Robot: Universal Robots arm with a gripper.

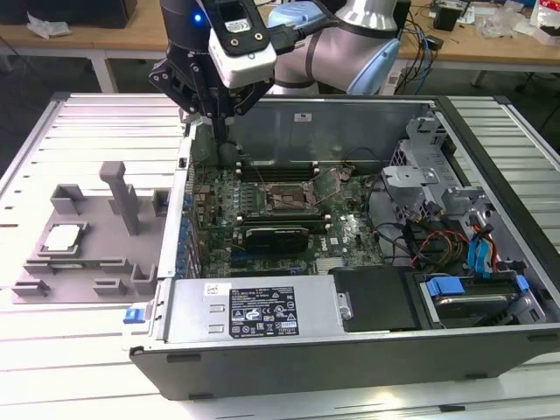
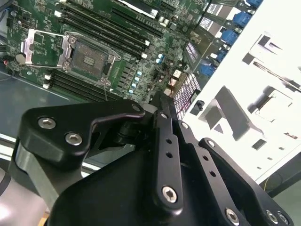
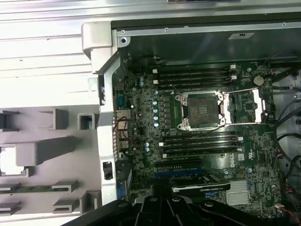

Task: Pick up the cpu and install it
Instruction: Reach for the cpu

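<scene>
Case front: a silver metal power-supply box (image 1: 254, 311) with a black label lies nearest in the exterior view.
Cpu: the small flat square silvery cpu (image 1: 64, 238) rests in a grey moulded fixture (image 1: 98, 262) outside the case, on the exterior view's left. In the first wrist view it is cut off by the frame edge (image 3: 7, 161).
Socket: the black square socket frame (image 1: 289, 199) has its metal plate swung open and its contacts bare.
Pincer: the black gripper (image 1: 217, 129) hangs over the case's far corner, clenched on nothing and well apart from the cpu. In the second wrist view its own linkage partly hides its tip (image 2: 159, 100).

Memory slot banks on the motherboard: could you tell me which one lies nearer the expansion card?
The bank between the socket and the expansion card; the other bank lies on the socket's far side, along the case wall.
</scene>
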